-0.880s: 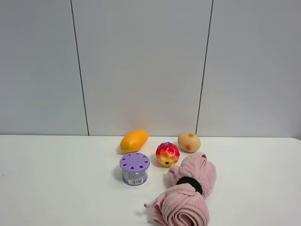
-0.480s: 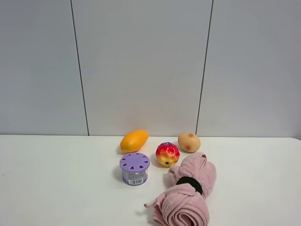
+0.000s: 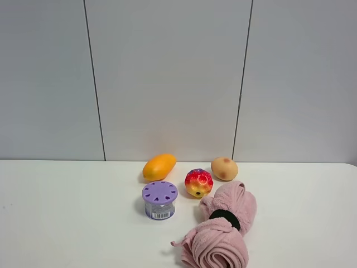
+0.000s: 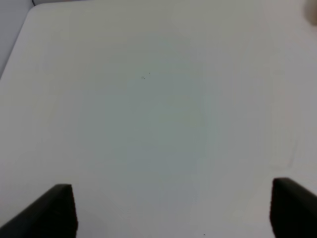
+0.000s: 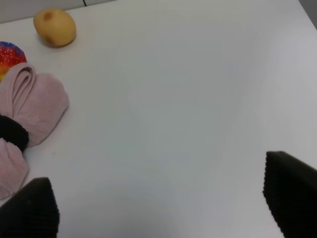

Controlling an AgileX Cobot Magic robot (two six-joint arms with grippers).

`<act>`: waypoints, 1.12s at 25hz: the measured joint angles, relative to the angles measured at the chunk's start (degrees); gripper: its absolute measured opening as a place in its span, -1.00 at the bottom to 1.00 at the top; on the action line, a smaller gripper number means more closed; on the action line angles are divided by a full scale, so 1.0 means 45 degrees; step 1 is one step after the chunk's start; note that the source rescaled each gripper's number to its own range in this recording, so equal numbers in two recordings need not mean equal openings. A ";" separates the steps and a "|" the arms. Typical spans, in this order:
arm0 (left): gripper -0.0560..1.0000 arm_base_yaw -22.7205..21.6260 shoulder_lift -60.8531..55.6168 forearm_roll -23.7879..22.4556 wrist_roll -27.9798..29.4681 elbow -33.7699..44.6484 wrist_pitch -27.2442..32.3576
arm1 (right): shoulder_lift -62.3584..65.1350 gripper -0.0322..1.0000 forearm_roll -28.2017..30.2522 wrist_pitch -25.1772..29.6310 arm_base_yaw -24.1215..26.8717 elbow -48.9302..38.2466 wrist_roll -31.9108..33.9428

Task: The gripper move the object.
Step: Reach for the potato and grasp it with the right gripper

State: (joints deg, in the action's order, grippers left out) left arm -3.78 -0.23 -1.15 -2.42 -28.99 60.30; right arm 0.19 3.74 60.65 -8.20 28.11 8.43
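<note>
The tan potato-like object [image 3: 224, 168] with a reddish-brown blotch lies at the back of the white table, right of the red-and-yellow ball; it also shows in the right wrist view [image 5: 54, 27]. No arm shows in the exterior view. My right gripper [image 5: 161, 198] is open and empty over bare table, well apart from the object. My left gripper [image 4: 173, 208] is open and empty over bare table; the object is out of its view.
An orange mango [image 3: 159, 166], a red-and-yellow bumpy ball [image 3: 198, 182], a purple-lidded can [image 3: 159, 200] and a rolled pink towel with a black band [image 3: 223, 229] sit mid-table. The towel [image 5: 27, 111] and ball [image 5: 9, 55] show in the right wrist view.
</note>
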 joint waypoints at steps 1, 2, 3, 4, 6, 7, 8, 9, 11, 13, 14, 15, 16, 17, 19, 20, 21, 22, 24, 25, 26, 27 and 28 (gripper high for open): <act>1.00 0.0000 0.0000 0.0000 0.0000 0.0000 0.0000 | 0.0000 1.00 0.0000 0.0000 0.0000 0.0000 0.0000; 1.00 0.0000 0.0000 0.0000 0.0000 0.0000 0.0000 | 0.0000 1.00 0.0000 0.0000 0.0000 0.0000 0.0000; 1.00 0.0000 0.0000 0.0000 0.0000 0.0000 0.0000 | 0.0000 1.00 0.0000 0.0000 0.0000 0.0000 0.0000; 1.00 0.0000 0.0000 0.0000 0.0000 0.0000 0.0000 | 0.0000 1.00 0.0000 0.0000 0.0000 0.0000 0.0000; 1.00 0.0000 0.0000 0.0000 0.0000 0.0000 0.0000 | 0.0000 1.00 0.0000 0.0000 0.0000 0.0000 0.0000; 1.00 0.0000 0.0000 0.0000 0.0000 0.0000 0.0000 | 0.0000 1.00 0.0000 0.0000 0.0000 0.0000 0.0000; 1.00 0.0000 0.0000 0.0000 0.0000 0.0000 0.0000 | 0.0000 1.00 0.0000 0.0000 0.0000 0.0000 0.0000; 1.00 0.0000 0.0000 0.0000 0.0000 0.0000 0.0000 | 0.0000 1.00 -0.0042 0.0000 0.0000 0.0000 0.0000; 1.00 0.0000 0.0000 0.0000 0.0000 0.0000 0.0000 | 0.0000 1.00 -0.0236 0.0000 0.0000 0.0000 0.0000; 1.00 0.0000 0.0000 0.0000 0.0000 0.0000 0.0000 | 0.0000 1.00 -0.0462 -0.0010 0.0000 0.0014 0.0135; 1.00 0.0000 0.0000 0.0000 0.0000 0.0000 0.0000 | -0.0066 1.00 -0.0641 -0.0022 0.0000 0.0109 0.0288; 1.00 0.0000 0.0000 0.0000 0.0000 0.0000 0.0000 | -0.0287 1.00 -0.0830 -0.0062 0.0000 0.0315 0.0425; 1.00 0.0000 0.0000 0.0000 0.0000 0.0000 0.0000 | -0.0609 1.00 -0.1140 -0.0161 0.0000 0.0586 0.0427; 1.00 0.0000 0.0000 0.0000 0.0000 0.0000 0.0000 | -0.1123 1.00 -0.1403 -0.0374 0.0000 0.1009 0.0427; 1.00 0.0000 0.0000 0.0000 0.0000 0.0000 0.0000 | -0.2503 1.00 -0.1588 -0.0644 0.0000 0.2040 0.0094; 1.00 0.0000 0.0000 0.0000 0.0000 0.0000 0.0000 | -0.3182 1.00 -0.1601 -0.0688 0.0000 0.2696 -0.0357; 1.00 0.0000 0.0000 0.0000 0.0000 0.0000 0.0000 | -0.4048 1.00 -0.1601 -0.0703 0.0000 0.3382 -0.0991; 1.00 0.0000 0.0000 0.0000 0.0000 0.0000 0.0000 | -0.4942 1.00 -0.1614 -0.0706 0.0000 0.4063 -0.1716; 1.00 0.0000 0.0000 0.0000 0.0000 0.0000 0.0000 | -0.6559 1.00 -0.1676 -0.0736 0.0000 0.5264 -0.2891; 1.00 0.0000 0.0000 0.0000 0.0000 0.0000 0.0000 | -0.7410 1.00 -0.1675 -0.0750 0.0000 0.5861 -0.3298; 1.00 0.0000 0.0000 0.0000 0.0000 0.0000 0.0000 | -0.8222 1.00 -0.1643 -0.0764 0.0000 0.6388 -0.3499; 1.00 0.0000 0.0000 0.0000 0.0000 0.0000 0.0000 | -0.8857 1.00 -0.1503 -0.0824 0.0000 0.6751 -0.3579; 1.00 0.0000 0.0000 0.0000 0.0000 0.0000 0.0000 | -0.9585 1.00 -0.1349 -0.0886 0.0000 0.7094 -0.3561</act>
State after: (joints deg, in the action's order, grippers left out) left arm -3.78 -0.23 -1.15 -2.42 -28.99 60.30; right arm -42.94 -2.33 56.66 -8.20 60.03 -7.60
